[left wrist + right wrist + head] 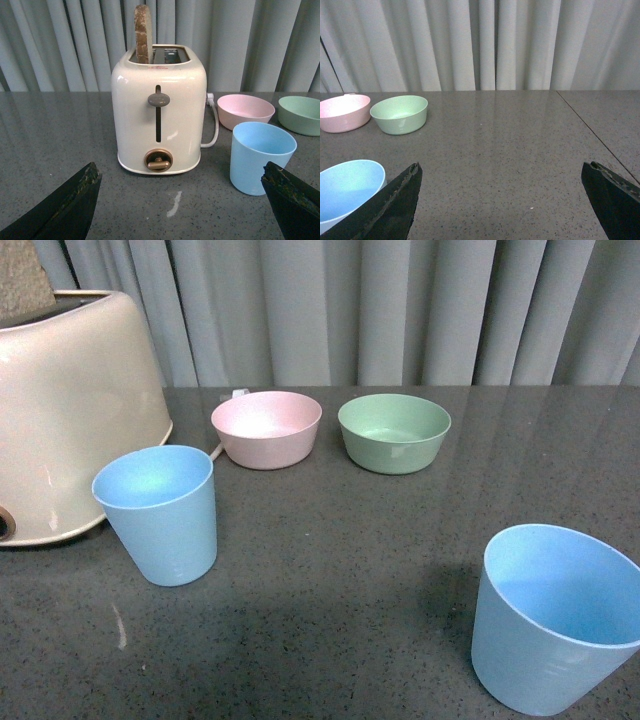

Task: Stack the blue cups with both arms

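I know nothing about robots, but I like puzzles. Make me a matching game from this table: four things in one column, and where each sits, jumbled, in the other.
Things:
1. left blue cup
2. right blue cup
3. pink bowl
4. green bowl

Places, as the front view shows them:
A. back row, right of the other bowl
B. front right, nearest the camera
C. just in front of the toaster
D. back row, the bowl nearer the toaster

Pairs: 1-C, 2-B, 3-D, 4-A
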{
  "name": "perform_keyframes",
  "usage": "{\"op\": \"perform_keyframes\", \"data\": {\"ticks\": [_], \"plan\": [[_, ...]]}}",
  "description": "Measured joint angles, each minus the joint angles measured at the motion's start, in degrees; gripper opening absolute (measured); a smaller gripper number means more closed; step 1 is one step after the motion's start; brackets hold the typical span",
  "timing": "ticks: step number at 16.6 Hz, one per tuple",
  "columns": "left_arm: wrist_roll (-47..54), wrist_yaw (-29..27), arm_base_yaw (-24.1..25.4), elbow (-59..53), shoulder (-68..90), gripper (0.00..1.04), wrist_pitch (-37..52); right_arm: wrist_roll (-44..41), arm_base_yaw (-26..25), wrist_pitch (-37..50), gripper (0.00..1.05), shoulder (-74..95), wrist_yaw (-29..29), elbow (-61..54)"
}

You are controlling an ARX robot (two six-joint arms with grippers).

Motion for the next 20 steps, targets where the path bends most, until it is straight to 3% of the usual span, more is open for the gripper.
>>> {"op": "perform_keyframes", "data": {"ticks": [20], "plan": [[0.0, 0.0, 0.0, 0.0, 0.0, 0.98, 0.0, 0.0, 0.0, 0.0, 0.98, 0.0, 0.0, 0.0]]}}
